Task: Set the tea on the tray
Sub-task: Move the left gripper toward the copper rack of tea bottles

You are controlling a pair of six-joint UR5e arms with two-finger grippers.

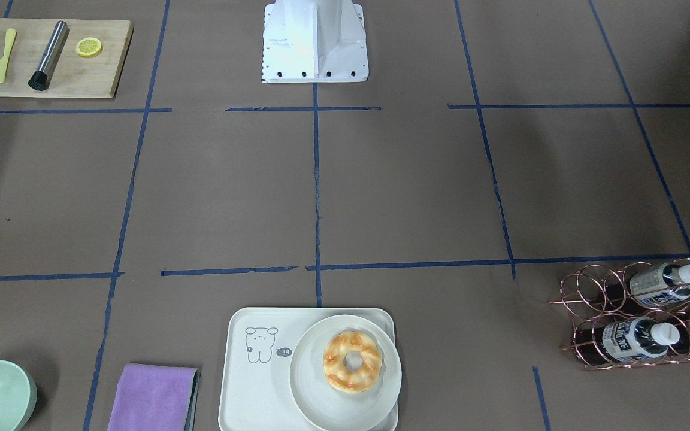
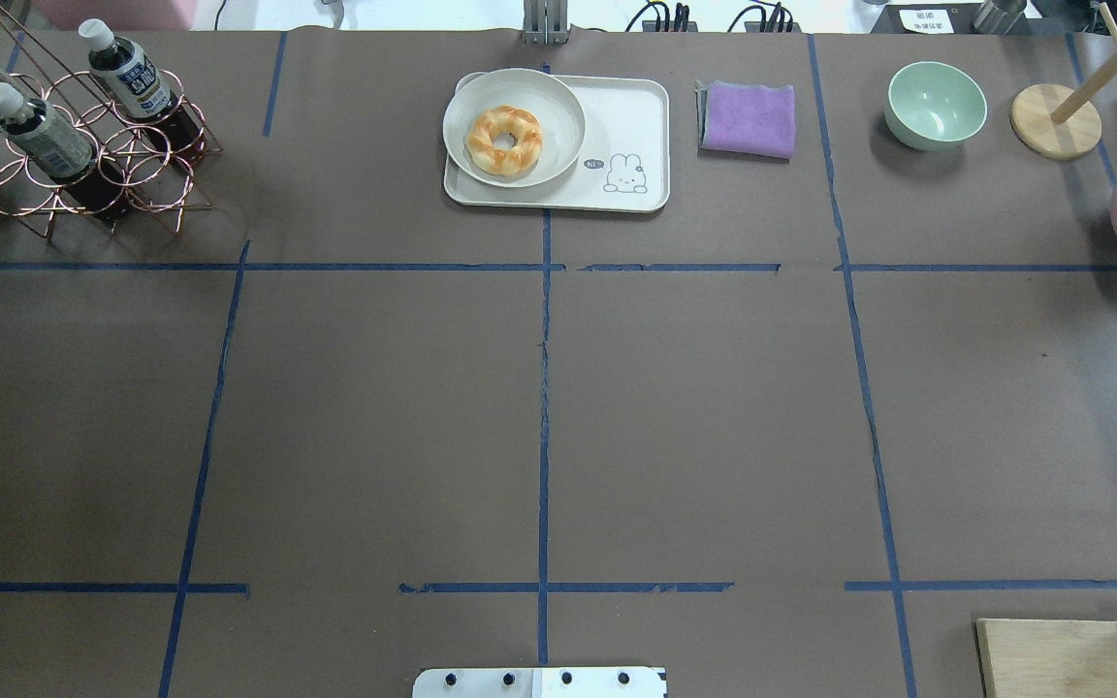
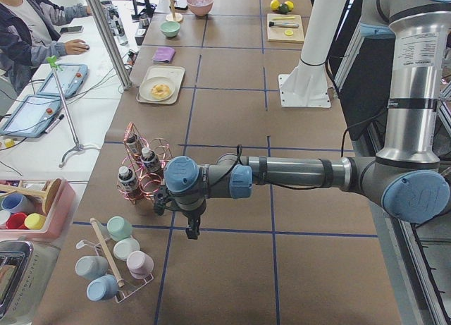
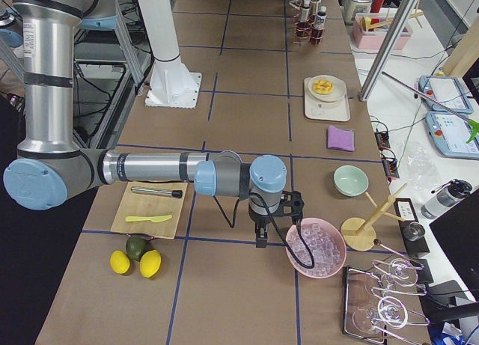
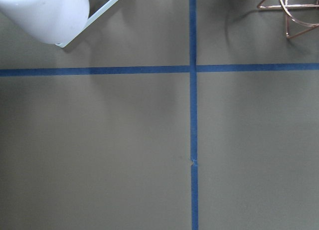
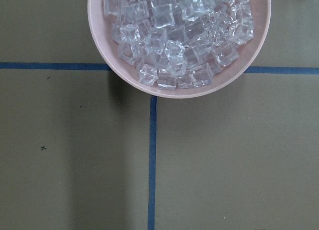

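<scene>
We see three tea bottles (image 2: 40, 136) slotted in a copper wire rack (image 2: 151, 155) at the far edge of the table on the robot's left, well apart from the tray (image 2: 638, 116); the tray carries a round plate (image 2: 558, 107) with a doughnut (image 2: 503, 141) (its bear-drawing corner is bare); the left gripper (image 3: 192, 231) hangs above the table near the rack; the right gripper (image 4: 260, 240) hangs just beside a pink bowl of ice (image 6: 112, 60); both grippers are wide open.
</scene>
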